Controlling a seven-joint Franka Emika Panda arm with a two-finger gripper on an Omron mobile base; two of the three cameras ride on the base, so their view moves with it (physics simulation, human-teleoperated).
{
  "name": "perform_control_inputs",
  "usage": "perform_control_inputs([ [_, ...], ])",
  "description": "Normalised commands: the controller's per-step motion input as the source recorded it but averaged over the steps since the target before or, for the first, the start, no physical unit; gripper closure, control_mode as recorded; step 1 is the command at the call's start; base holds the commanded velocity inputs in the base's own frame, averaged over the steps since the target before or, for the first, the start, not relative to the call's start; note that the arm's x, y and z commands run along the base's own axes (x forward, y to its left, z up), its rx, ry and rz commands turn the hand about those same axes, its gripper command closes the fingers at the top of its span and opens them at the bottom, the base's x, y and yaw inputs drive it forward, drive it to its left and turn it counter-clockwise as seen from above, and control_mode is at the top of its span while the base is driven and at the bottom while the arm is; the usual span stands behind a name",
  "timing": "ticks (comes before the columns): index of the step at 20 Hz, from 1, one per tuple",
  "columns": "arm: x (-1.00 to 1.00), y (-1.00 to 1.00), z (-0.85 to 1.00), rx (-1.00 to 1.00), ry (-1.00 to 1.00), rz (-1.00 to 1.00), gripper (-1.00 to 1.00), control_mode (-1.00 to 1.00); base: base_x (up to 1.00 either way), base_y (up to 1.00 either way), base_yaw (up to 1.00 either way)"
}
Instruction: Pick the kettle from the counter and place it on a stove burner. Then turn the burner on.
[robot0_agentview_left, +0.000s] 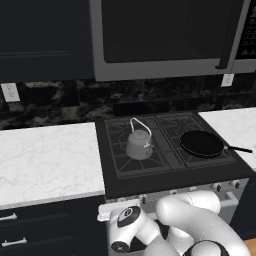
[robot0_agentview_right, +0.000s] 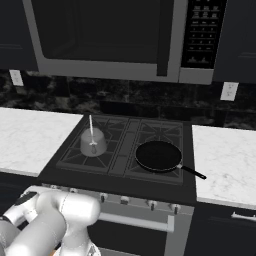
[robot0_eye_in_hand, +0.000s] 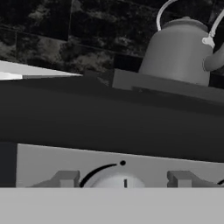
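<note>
The grey kettle (robot0_agentview_left: 139, 144) (robot0_agentview_right: 93, 142) stands upright on the stove's front left burner (robot0_agentview_left: 131, 162), wire handle raised. From the hand view the kettle (robot0_eye_in_hand: 179, 52) sits above the stove's front edge at upper right. My gripper (robot0_eye_in_hand: 123, 179) is low against the stove's front panel. Its fingertips (robot0_eye_in_hand: 65, 179) stand apart on either side of a round control knob (robot0_eye_in_hand: 118, 178), with gaps left to the knob. The gripper is open and holds nothing. The white marble counter (robot0_agentview_left: 45, 160) (robot0_agentview_right: 25, 137) lies left of the stove.
A flat black frying pan (robot0_agentview_left: 201, 143) (robot0_agentview_right: 158, 155) rests on the front right burner, handle pointing right. More knobs (robot0_agentview_right: 125, 200) line the stove front. A microwave (robot0_agentview_left: 160, 35) hangs above. More counter (robot0_agentview_right: 225, 160) lies to the right.
</note>
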Motion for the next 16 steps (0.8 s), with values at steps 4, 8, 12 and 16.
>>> perform_control_inputs([
  [4, 0.00, -0.02, -0.53, -0.05, 0.00, 0.06, -1.00, -1.00, 0.00, 0.00, 0.00],
  [8, 0.00, -0.45, -0.23, 0.00, 0.00, 0.02, -1.00, -1.00, 0.00, 0.00, 0.00],
  [12, -0.04, -0.16, -0.28, 0.00, 0.05, 0.00, -1.00, -1.00, 0.00, 0.00, 0.00],
  [16, -0.05, -0.19, -0.17, 0.00, 0.04, -0.03, -1.00, -1.00, 0.00, 0.00, 0.00],
])
